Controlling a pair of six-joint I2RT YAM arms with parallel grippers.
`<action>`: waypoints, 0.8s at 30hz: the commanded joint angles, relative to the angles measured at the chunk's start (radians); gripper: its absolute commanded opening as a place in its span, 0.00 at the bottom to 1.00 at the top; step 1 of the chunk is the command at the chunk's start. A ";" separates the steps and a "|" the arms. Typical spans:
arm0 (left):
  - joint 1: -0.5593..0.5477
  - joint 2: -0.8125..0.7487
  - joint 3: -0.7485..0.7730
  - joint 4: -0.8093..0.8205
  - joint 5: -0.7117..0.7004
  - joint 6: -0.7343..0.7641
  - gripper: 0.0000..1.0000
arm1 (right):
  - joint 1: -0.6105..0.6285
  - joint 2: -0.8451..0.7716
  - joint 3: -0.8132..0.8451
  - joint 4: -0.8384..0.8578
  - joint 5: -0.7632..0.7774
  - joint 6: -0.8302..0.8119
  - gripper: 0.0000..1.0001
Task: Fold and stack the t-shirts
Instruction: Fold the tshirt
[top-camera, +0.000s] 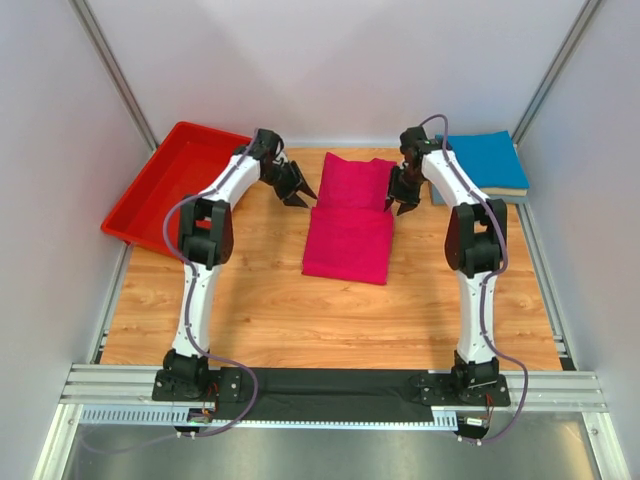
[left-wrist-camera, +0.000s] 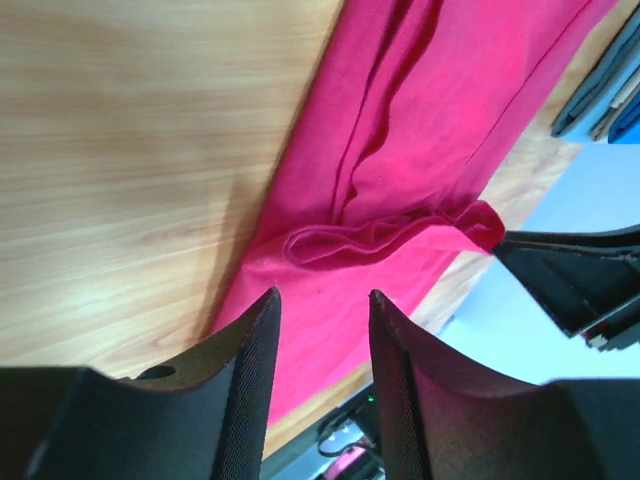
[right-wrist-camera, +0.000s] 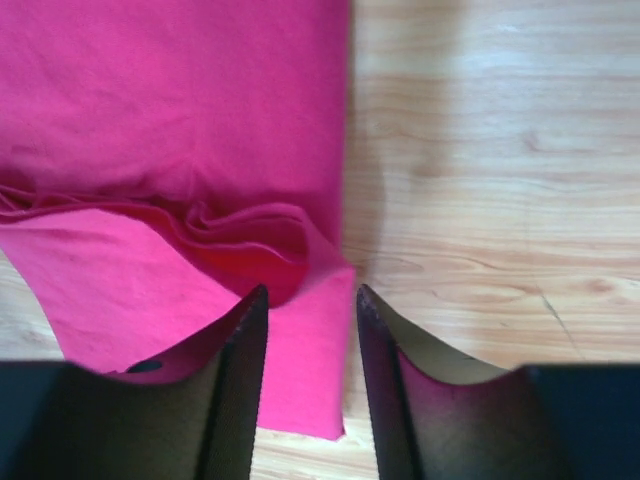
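Note:
The magenta-pink t-shirt (top-camera: 350, 215) lies partly folded on the wooden table, its near part doubled over the far part. It shows in the left wrist view (left-wrist-camera: 400, 130) and the right wrist view (right-wrist-camera: 160, 120). My left gripper (top-camera: 300, 192) is open and empty, just left of the shirt's loose hem (left-wrist-camera: 322, 292). My right gripper (top-camera: 398, 203) is open and empty at the shirt's right edge, over a cloth corner (right-wrist-camera: 310, 290). The bright blue t-shirt (top-camera: 485, 160) lies folded at the far right on a grey folded one (top-camera: 480, 195).
A red plastic bin (top-camera: 175, 180) stands at the far left. White walls close in the table on three sides. The arm bases are bolted at the near edge.

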 joint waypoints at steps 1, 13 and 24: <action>0.036 -0.119 -0.055 -0.035 -0.057 0.114 0.49 | -0.018 -0.112 -0.048 0.033 -0.036 0.001 0.44; 0.001 -0.362 -0.454 0.005 -0.047 0.298 0.49 | -0.012 -0.309 -0.471 0.172 -0.261 -0.039 0.42; -0.113 -0.472 -0.749 0.102 -0.024 0.317 0.51 | 0.051 -0.442 -0.818 0.367 -0.303 0.010 0.44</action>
